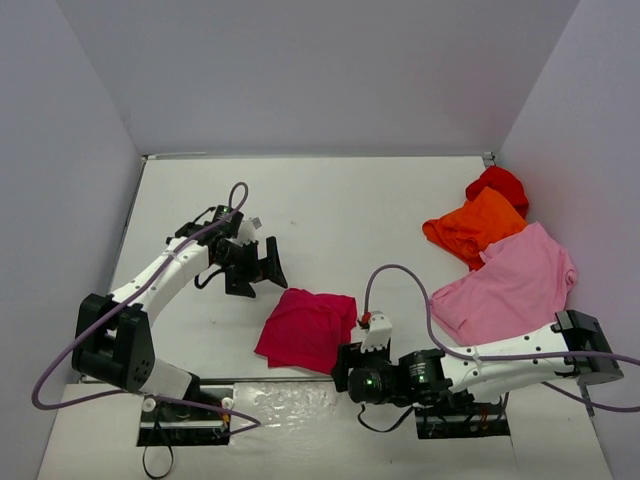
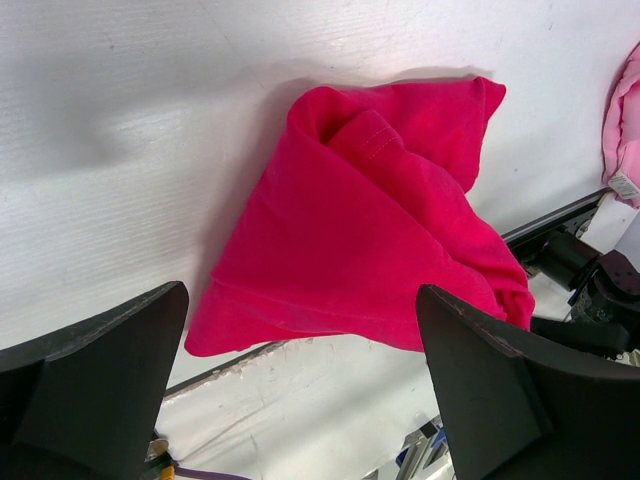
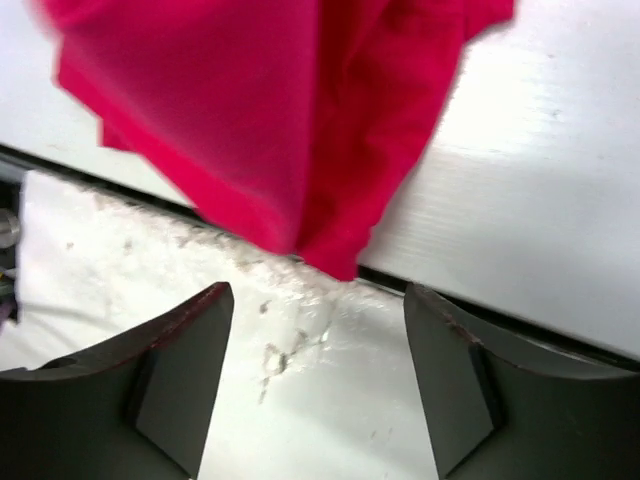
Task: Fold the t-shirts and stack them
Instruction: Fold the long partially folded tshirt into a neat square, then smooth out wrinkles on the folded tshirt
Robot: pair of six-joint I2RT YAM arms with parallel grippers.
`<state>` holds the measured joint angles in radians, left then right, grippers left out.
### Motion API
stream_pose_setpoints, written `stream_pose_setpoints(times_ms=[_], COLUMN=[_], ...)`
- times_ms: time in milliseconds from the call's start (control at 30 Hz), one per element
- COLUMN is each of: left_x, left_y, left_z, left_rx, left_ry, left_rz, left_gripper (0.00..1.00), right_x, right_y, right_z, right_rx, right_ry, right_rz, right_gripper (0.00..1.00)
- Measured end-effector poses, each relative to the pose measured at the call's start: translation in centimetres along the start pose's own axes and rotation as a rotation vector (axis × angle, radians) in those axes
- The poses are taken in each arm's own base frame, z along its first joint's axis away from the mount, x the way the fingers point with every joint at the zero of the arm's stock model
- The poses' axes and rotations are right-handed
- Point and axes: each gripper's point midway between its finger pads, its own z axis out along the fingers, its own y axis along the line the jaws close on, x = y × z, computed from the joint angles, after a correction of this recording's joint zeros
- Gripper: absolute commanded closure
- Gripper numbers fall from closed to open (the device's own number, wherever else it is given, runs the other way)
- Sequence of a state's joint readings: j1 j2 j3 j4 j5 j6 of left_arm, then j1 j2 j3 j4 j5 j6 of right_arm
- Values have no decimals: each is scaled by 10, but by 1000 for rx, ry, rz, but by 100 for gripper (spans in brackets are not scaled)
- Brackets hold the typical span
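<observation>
With right gripper [image 3: 318,298] and left gripper [image 2: 302,300] both open and empty, the crimson t-shirt [image 1: 307,328] rests lower-centre, seemingly between folds.

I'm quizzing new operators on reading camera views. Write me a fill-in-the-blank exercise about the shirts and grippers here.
1. The left gripper stands ____, with nothing in it.
2. At right, the orange t-shirt lies between the red t-shirt and the ____ one.
3. Of the four t-shirts, only the crimson-magenta t-shirt is ____.
4. The right gripper holds ____.
Missing words: open; pink; folded; nothing.
</observation>
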<state>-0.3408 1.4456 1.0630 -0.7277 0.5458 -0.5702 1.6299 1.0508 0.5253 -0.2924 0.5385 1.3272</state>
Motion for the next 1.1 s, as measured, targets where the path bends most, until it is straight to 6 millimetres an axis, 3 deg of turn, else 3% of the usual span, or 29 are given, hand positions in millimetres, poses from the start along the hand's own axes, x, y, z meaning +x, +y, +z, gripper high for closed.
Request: stream_pose_setpoints(times_ms=[100, 167, 300, 400, 700, 867, 1000, 1100], left_x=[1, 4, 11, 14, 12, 12, 12, 13], left_y=[1, 3, 8, 8, -1, -2, -2, -1], left_z=[1, 3, 4, 1, -11, -13, -13, -12], left_rx=[-1, -4, -6, 1, 31, 34, 32, 29], left_ry=[3, 8, 11, -1, -55, -62, -60, -54], left_rz=[-2, -6, -18, -18, -4, 0, -1, -4], left_gripper=[3, 3, 3, 3, 3, 3, 3, 3], right_x=[-17, -37, -72, -95, -134, -121, -102, -102], right_y=[17, 34, 65, 83, 77, 68, 59, 60], right_z=[-11, -18, -23, -14, 41, 65, 71, 71], right_rx=[-18, -30, -26, -6, 45, 40, 31, 22], right_ry=[-64, -127, -216, -255, -243, -185, -130, -128], right_rz=[-18, -18, -41, -64, -108, -113, -120, -118], right_gripper=[82, 100, 100, 100, 100, 100, 100, 100])
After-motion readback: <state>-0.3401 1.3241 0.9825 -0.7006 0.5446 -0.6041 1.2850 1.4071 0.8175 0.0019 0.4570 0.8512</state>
